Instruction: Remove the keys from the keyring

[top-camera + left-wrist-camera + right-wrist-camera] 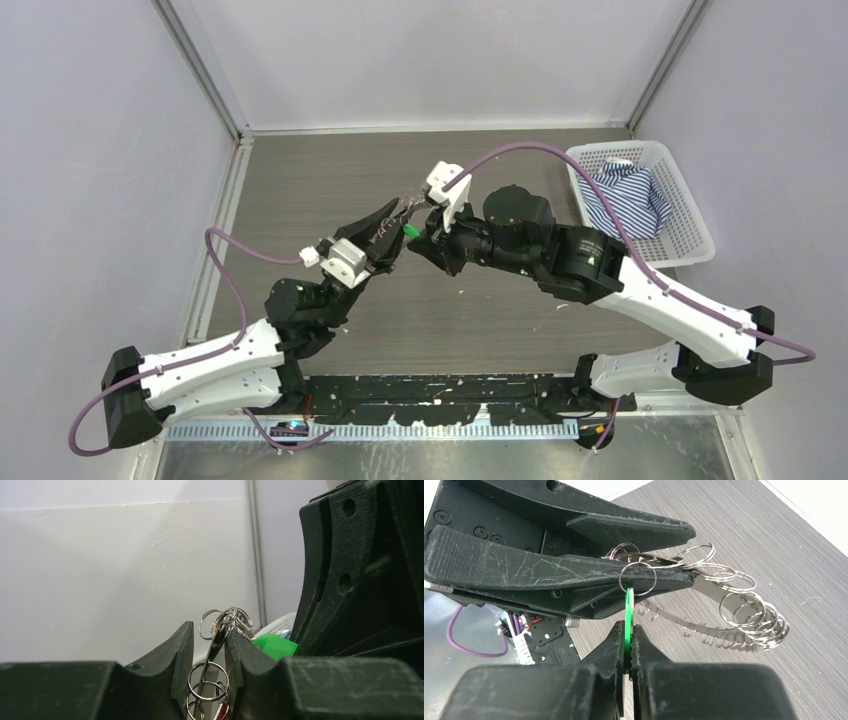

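The right gripper pinches the flat green plastic key edge-on between scuffed black jaws. Just beyond, the left gripper clamps the flat metal band of the keyring, its curve and small loops arcing above the dark wood-grain table, with a white mesh basket farthest

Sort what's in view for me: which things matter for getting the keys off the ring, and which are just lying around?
In the job:
left gripper, clamped on the metal keyring band and its wire rings
right gripper, pinching the green-headed key

Lying about:
white basket
striped shirt inside it
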